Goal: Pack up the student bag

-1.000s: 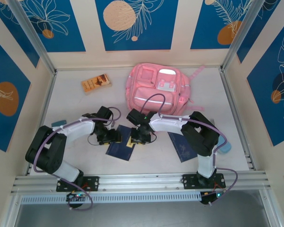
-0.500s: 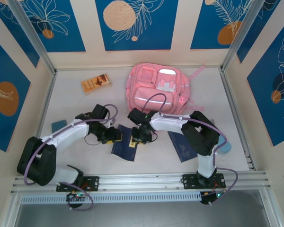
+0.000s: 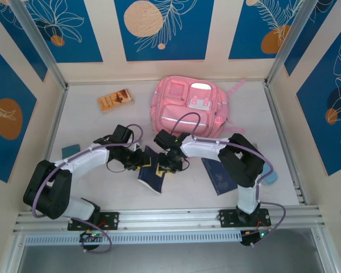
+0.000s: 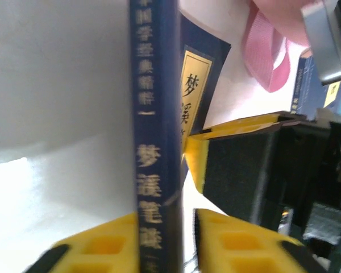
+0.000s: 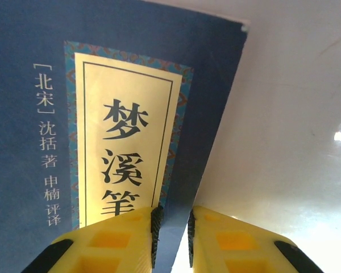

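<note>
The student bag (image 3: pixel 188 108) lies flat at the far middle of the surface (image 3: pixel 91 128), with its front pockets facing up, and neither arm touches it. Nearer to the arms, both tools meet at one dark blue book (image 3: pixel 150 173), which stands tilted on the surface. The left tool (image 3: pixel 137 162) is at the side of the book's spine. In the left wrist view its yellow fingers (image 4: pixel 102 247) stand narrow around the spine; one finger is against it, and a thin bright gap shows on the other side, so I cannot tell if the grip is firm. The right tool (image 3: pixel 167 165) is at the opposite edge. In the right wrist view its jaws are nearly together and pinch the edge of the cover beside the yellow title label (image 5: pixel 128 131). A second blue book (image 3: pixel 219 176) lies flat just right of the tools. An orange book (image 3: pixel 115 100) lies at the far left, well apart from the bag.
</note>
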